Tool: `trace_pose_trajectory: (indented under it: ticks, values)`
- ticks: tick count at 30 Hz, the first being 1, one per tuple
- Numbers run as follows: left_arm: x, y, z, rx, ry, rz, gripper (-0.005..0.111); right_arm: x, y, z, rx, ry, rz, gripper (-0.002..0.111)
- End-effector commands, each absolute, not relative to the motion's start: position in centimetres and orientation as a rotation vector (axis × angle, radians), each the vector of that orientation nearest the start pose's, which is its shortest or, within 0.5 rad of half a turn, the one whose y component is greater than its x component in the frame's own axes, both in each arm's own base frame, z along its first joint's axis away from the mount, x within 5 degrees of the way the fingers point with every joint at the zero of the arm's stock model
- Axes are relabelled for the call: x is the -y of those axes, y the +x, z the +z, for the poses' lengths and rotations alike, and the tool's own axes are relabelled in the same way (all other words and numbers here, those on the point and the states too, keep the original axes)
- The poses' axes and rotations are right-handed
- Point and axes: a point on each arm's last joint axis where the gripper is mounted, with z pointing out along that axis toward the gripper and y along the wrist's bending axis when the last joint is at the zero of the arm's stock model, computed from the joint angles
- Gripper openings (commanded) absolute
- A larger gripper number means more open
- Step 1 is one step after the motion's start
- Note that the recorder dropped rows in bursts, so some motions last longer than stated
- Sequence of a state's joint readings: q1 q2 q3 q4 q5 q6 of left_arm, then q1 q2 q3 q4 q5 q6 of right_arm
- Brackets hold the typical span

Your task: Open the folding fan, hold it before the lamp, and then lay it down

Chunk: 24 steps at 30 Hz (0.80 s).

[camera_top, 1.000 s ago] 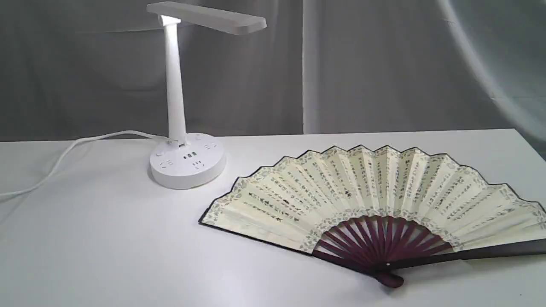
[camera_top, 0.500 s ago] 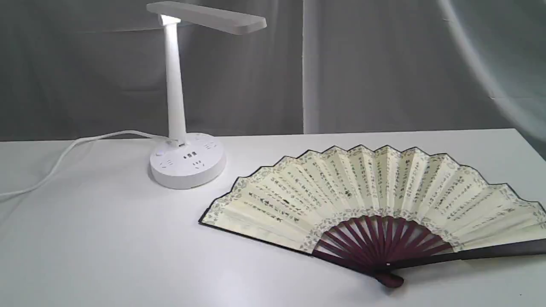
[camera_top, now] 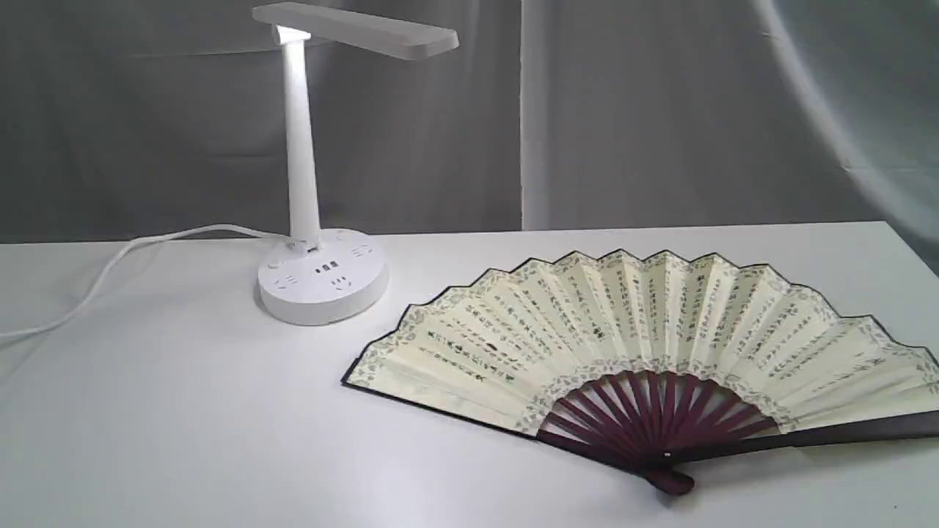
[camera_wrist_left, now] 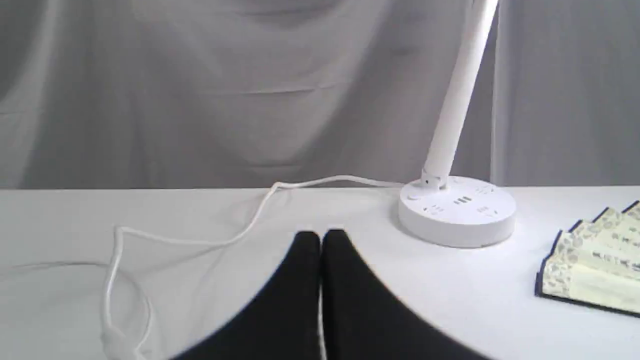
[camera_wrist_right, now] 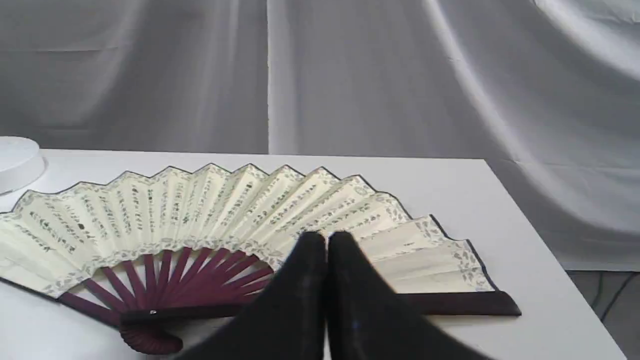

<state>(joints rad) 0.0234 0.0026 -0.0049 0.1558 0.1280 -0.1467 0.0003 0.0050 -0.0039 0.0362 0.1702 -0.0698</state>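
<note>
Well, the folding fan [camera_top: 645, 323] lies fully spread and flat on the white table [camera_top: 183, 411], just beside the lamp [camera_top: 323, 282], with its nearest corner close to the lamp's round base and its maroon ribs meeting on the side away from it. The left gripper [camera_wrist_left: 321, 236] sits short of the lamp's base, jaws pressed together and empty. The right gripper [camera_wrist_right: 327, 237], likewise closed on nothing, is poised by the fan's half farther from the lamp. The lamp's white cord [camera_top: 110, 271] trails off away from the fan.
</note>
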Motion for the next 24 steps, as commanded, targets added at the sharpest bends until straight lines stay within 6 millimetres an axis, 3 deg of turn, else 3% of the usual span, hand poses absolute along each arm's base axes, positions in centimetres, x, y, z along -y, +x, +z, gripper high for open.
trace_pose_trajectory:
  ticks: [1, 24]
  values:
    - [-0.35, 5.62, 19.97, -1.631, -0.038, 0.037, 0.000, -0.04, 5.60, 19.65, -1.667, -0.048, -0.035, 0.000]
    - [-0.41, 5.59, 19.67, -1.665, -0.036, 0.049, 0.000, -0.05, 5.60, 19.58, -1.674, -0.050, -0.037, 0.000]
